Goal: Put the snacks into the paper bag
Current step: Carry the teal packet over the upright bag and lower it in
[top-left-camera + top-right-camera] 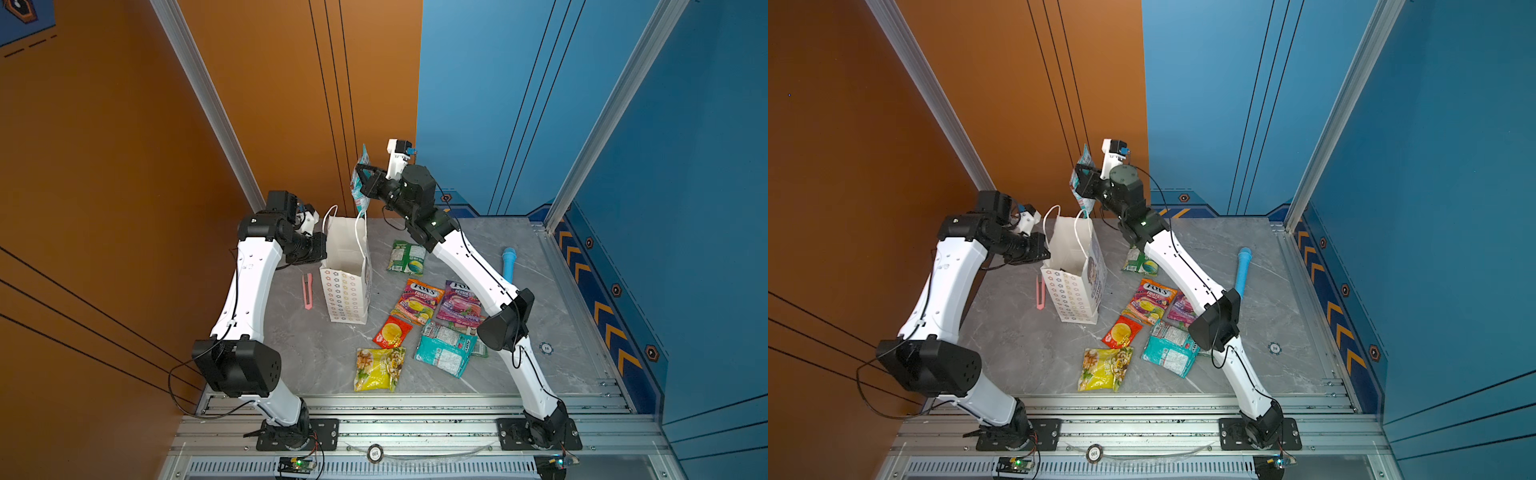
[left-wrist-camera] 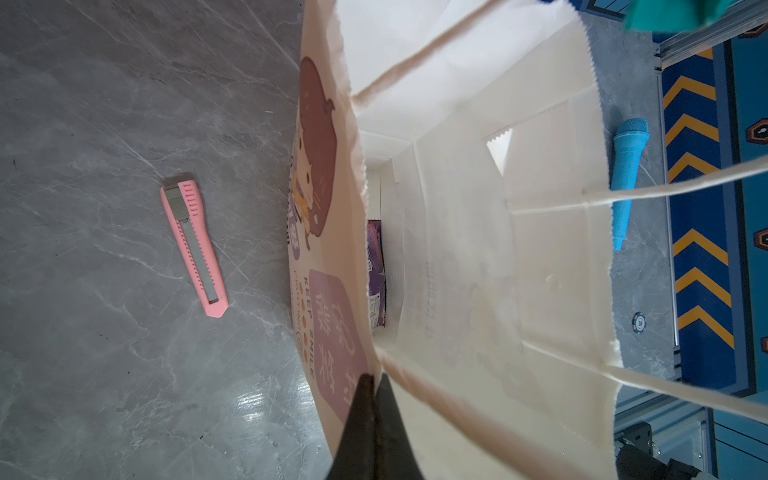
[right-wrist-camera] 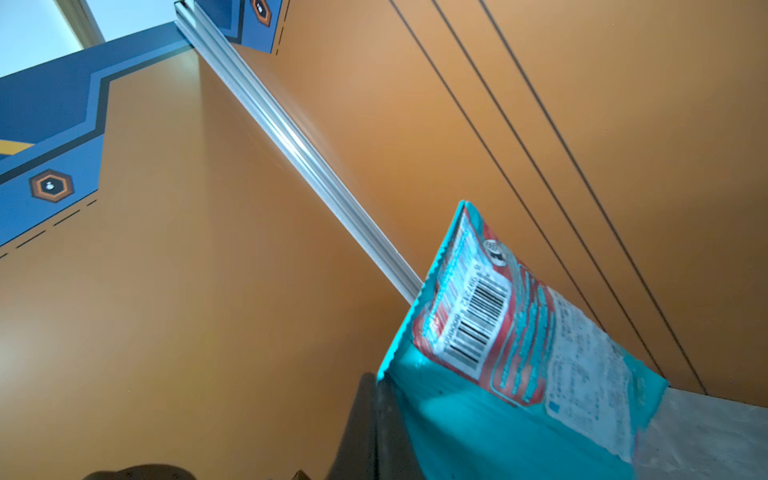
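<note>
The white paper bag (image 1: 345,291) (image 1: 1071,295) stands open at the table's back left. My left gripper (image 1: 322,249) (image 2: 374,378) is shut on its rim. A purple packet (image 2: 375,270) lies inside the bag (image 2: 478,249). My right gripper (image 1: 360,183) (image 3: 376,380) is shut on a teal packet (image 1: 358,199) (image 3: 519,332) that hangs above the bag's mouth. On the table lie green (image 1: 407,257), orange FOX'S (image 1: 417,299), purple FOX'S (image 1: 461,303), red (image 1: 392,332), teal (image 1: 444,353) and yellow (image 1: 379,369) snacks.
A pink utility knife (image 1: 307,291) (image 2: 194,245) lies left of the bag. A light blue microphone (image 1: 508,266) (image 2: 627,174) lies at the right, partly under the right arm. A small round chip (image 1: 546,348) sits near the right edge. Walls close in behind and at both sides.
</note>
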